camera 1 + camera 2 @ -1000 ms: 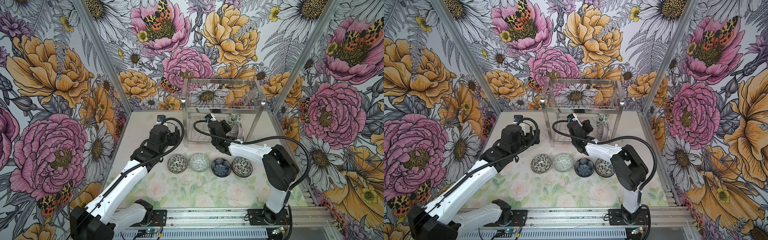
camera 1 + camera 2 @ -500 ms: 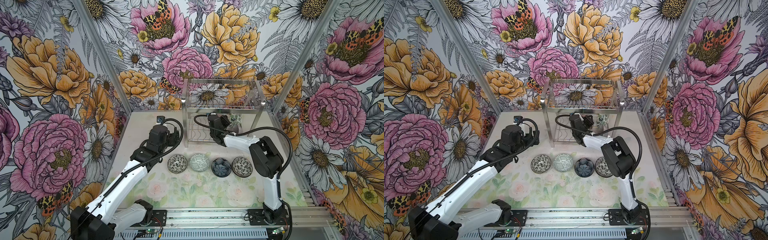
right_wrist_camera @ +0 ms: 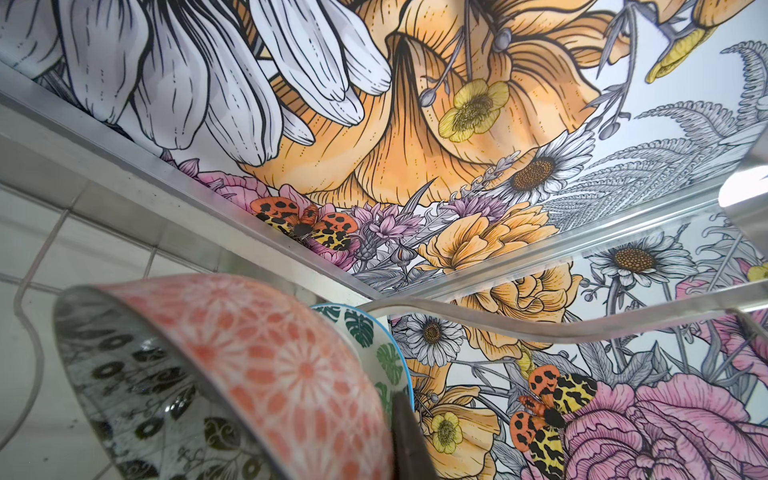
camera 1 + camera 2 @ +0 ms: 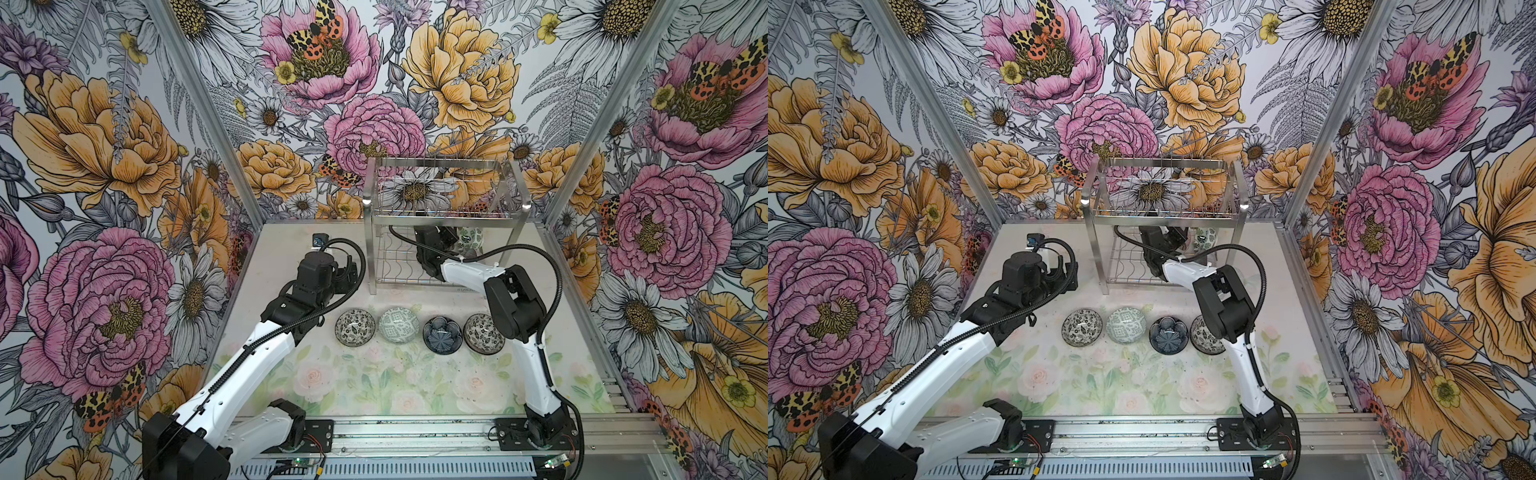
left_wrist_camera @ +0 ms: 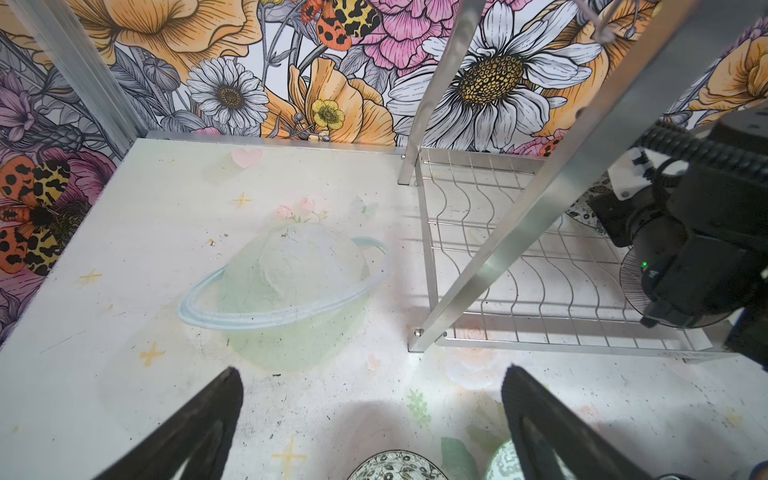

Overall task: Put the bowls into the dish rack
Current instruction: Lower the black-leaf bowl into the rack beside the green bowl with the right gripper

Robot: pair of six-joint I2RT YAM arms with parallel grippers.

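The right tool [image 4: 451, 241] is reached in under the upper shelf [image 4: 440, 195] of the dish rack [image 4: 370, 249], clenched on the wall of a pink bowl [image 3: 270, 365]. In the right wrist view one dark finger [image 3: 409, 440] lies against the bowl's outside, and the bowl is tipped on edge. Just past the pink bowl, on the side away from the tool's wrist, a green-leaf bowl [image 3: 365, 332] stands on edge in the rack. The two overlap in that view, and whether they touch I cannot tell. The upper shelf runs close over the tool, with the wavy wires of the lower shelf [image 4: 395, 262] under it.

The left tool [image 5: 370, 374] hangs released, its two fingers [image 5: 208, 419] spread wide above bare tabletop [image 5: 124, 249], outside the rack near its front corner. Ahead of it a faint planet print [image 5: 286, 282] lies flat on the surface. The rack's front leg [image 5: 498, 253] slants across the view and stands between this tool and the right arm [image 5: 698, 249].

Behind the left tool – toward the arm bases – four bowls sit upright in a row on the tabletop, each just beside the next: a floral bowl [image 4: 355, 327], a geometric bowl [image 4: 398, 325], a dark blue bowl [image 4: 442, 335] and a second floral bowl [image 4: 484, 333]. The right arm's elbow overhangs that last one.
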